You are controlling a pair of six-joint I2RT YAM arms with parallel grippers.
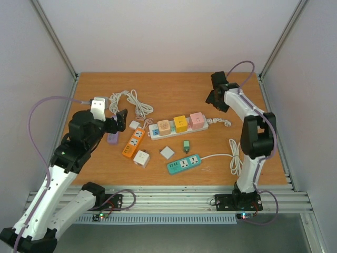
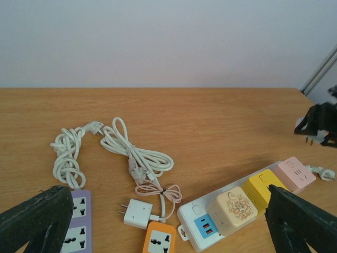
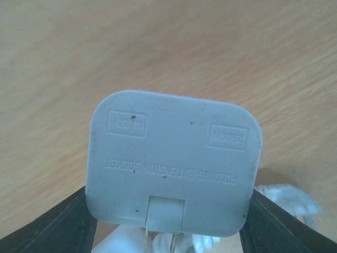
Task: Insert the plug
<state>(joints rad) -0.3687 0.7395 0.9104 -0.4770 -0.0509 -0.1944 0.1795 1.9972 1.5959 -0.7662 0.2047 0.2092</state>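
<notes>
Noted rounded-square grey plug [image 3: 174,161], embossed 2500W, clamped in right gripper [image 3: 168,226]; saw left gripper [image 2: 168,221] spread wide.

Matt grey plastic plug [image 3: 174,163], wooden table [image 1: 174,87]

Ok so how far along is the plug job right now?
Done: the right claw has the grey plug gripped and held up at the far right. In hand: the carry; the plug is well away from the white strip. Left: bring it to a socket and push it in. The left claw is open and empty by the purple strip.
</notes>
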